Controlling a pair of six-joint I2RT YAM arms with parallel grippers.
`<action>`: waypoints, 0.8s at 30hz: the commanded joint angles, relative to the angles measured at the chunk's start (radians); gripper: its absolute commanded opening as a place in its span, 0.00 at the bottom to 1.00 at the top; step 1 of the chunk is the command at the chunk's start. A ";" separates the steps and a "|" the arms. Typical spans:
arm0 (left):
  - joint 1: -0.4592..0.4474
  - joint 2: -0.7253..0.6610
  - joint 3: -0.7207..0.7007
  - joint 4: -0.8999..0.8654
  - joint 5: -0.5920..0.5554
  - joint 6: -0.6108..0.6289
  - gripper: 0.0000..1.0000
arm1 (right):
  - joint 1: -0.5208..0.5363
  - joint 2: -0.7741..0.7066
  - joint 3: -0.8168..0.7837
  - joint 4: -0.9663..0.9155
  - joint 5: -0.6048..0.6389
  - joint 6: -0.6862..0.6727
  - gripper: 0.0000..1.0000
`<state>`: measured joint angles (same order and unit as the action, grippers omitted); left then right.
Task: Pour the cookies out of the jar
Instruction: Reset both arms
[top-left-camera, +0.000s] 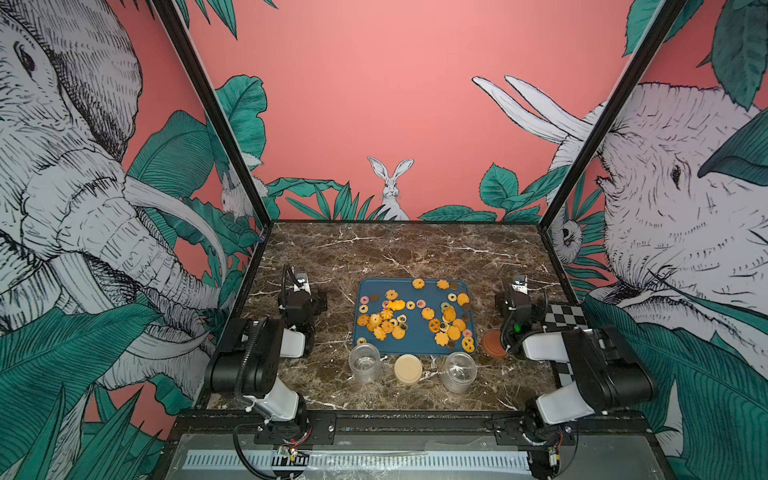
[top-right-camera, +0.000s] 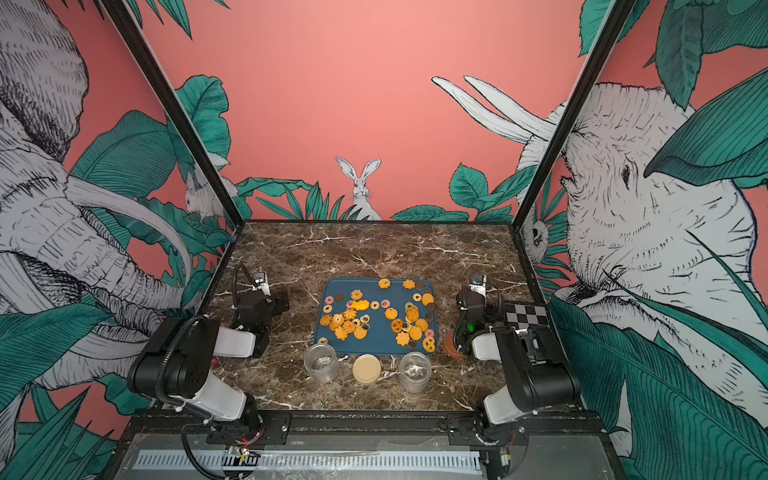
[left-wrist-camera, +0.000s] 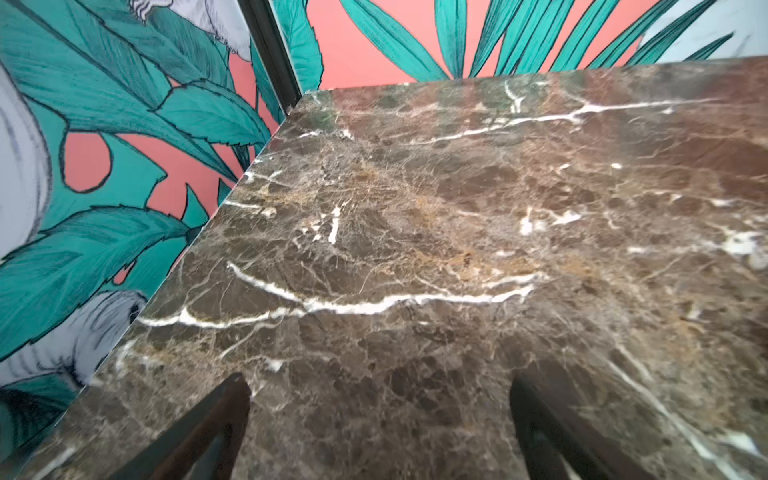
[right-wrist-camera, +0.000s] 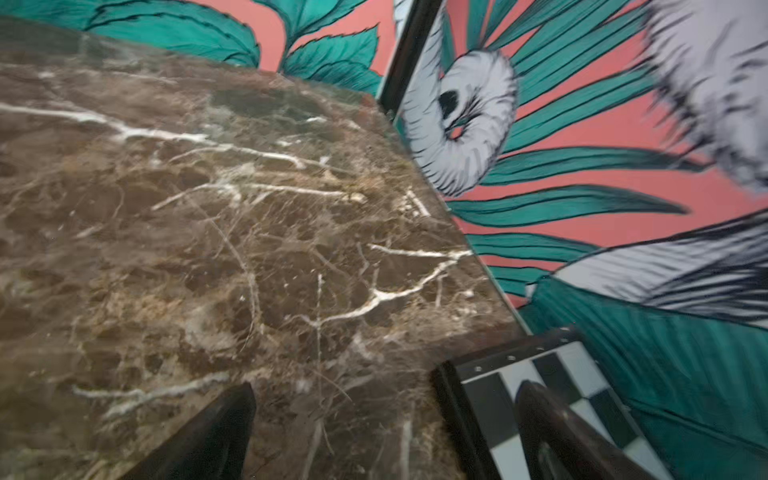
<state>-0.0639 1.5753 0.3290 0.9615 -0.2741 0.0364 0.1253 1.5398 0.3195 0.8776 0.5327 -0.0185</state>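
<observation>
The cookies (top-left-camera: 386, 320), mostly orange-yellow, lie scattered in two clusters on a blue tray (top-left-camera: 415, 345) at the table's middle in both top views. Two clear jars stand upright and look empty in front of the tray, one at left (top-left-camera: 365, 363) and one at right (top-left-camera: 459, 372). My left gripper (left-wrist-camera: 380, 386) is open over bare marble left of the tray and holds nothing. My right gripper (right-wrist-camera: 390, 390) is open to the right of the tray, with one finger over a checkerboard plate (right-wrist-camera: 561, 374), and it holds nothing. Neither wrist view shows the jars or cookies.
A cream lid (top-left-camera: 408, 369) lies between the two jars. A brown lid (top-left-camera: 492, 344) sits by the tray's front right corner, close to the right arm (top-left-camera: 540, 345). The checkerboard plate (top-left-camera: 565, 318) lies at the table's right edge. Patterned walls enclose three sides.
</observation>
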 joint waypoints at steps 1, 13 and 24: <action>0.009 -0.031 0.035 -0.027 0.045 0.016 1.00 | -0.112 0.012 0.005 0.179 -0.393 0.049 1.00; -0.014 -0.019 0.052 -0.023 0.012 0.039 1.00 | -0.141 0.005 0.034 0.098 -0.448 0.071 0.99; -0.014 -0.024 0.059 -0.053 0.013 0.034 1.00 | -0.142 0.005 0.033 0.098 -0.449 0.071 0.99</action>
<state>-0.0723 1.5723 0.3733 0.9237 -0.2584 0.0547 -0.0177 1.5562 0.3511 0.9234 0.0925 0.0490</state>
